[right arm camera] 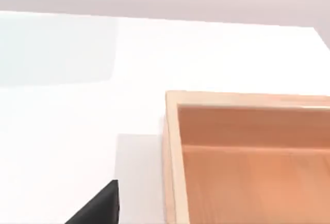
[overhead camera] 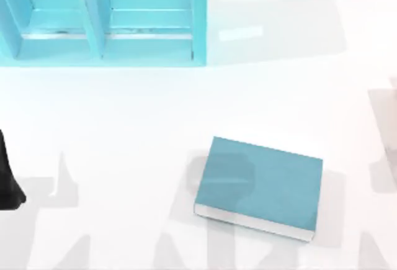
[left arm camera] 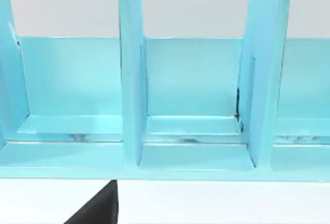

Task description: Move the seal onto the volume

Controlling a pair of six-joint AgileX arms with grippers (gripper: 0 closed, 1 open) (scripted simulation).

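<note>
The volume (overhead camera: 260, 183) is a flat teal book with white page edges, lying on the white table right of centre and near the front edge, slightly turned. The seal is out of view. My left arm (overhead camera: 7, 180) is a dark shape at the table's far left edge, well away from the book. A black corner of the left gripper (left arm camera: 98, 208) shows in the left wrist view, facing the teal shelf. In the right wrist view a black corner of the right gripper (right arm camera: 98, 206) hangs over the bare table beside a wooden box.
A large teal shelf unit (overhead camera: 99, 34) with upright dividers (left arm camera: 131, 80) stands at the back left. An open light-wood box (right arm camera: 172, 157) sits on the table close to the right gripper. White tabletop lies between the shelf and the book.
</note>
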